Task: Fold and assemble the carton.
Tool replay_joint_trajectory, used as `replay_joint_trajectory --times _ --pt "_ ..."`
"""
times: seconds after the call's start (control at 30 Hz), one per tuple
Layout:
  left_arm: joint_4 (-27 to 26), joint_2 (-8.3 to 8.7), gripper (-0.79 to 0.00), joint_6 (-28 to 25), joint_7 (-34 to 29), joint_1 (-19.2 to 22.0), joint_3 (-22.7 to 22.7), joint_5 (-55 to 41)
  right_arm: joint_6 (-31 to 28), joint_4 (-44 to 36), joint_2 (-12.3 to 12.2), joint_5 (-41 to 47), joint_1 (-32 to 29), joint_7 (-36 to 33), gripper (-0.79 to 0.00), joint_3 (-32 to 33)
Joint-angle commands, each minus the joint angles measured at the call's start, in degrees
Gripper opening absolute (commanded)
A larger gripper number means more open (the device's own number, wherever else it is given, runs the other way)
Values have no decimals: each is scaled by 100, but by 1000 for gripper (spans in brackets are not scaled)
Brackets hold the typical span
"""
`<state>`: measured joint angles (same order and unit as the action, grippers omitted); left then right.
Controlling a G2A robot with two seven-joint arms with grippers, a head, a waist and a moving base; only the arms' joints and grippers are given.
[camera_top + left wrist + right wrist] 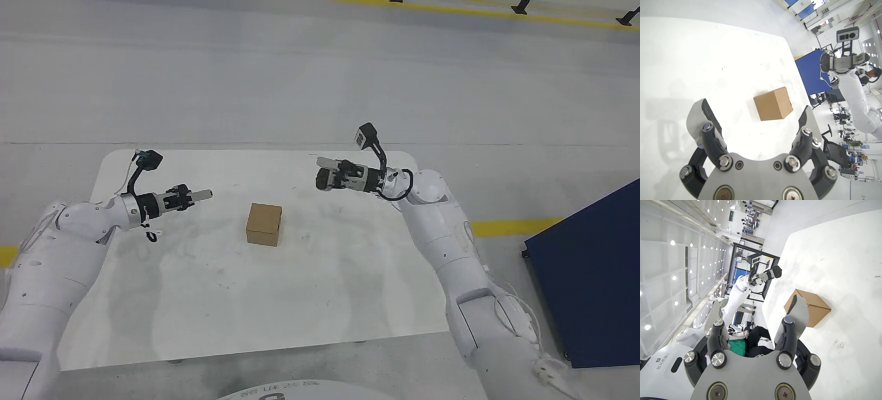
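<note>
While the carton (pixel 264 223) stands on the table (pixel 300 300) as a small closed brown cube, a little to the far side of the table's middle, both arms hang over the tabletop and hold nothing. Its flaps lie flat against its faces, and it rests square on one face. To the carton's left, well apart from it, is the left gripper (pixel 203 194), pointed toward the cube. In the left wrist view this gripper (pixel 755 106) has its ribbed fingers (pixel 712 115) spread wide, and the carton (pixel 772 106) sits on the white surface beyond them, untouched. To the carton's right and nearer the table's far edge is the right gripper (pixel 322 172), also clear of the cube. In the right wrist view it (pixel 755 301) is likewise spread open, and one finger (pixel 797 309) crosses in front of part of the carton (pixel 815 306), which lies farther off on the table. A blue panel (pixel 590 270) stands on the floor to the right of the table.
</note>
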<state>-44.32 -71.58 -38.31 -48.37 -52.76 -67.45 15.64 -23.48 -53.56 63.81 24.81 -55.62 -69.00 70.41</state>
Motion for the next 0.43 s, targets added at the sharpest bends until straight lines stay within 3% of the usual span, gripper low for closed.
replay_joint_trajectory --times 0.0,0.13,0.4 --pt "0 0 -1 0 0 0 0 0 0 0 0 0 0 0 -75 0" --pt "0 0 0 0 0 0 0 0 0 0 0 0 0 0 -9 0" --pt "0 0 0 0 0 0 0 0 0 0 0 0 0 0 0 0"
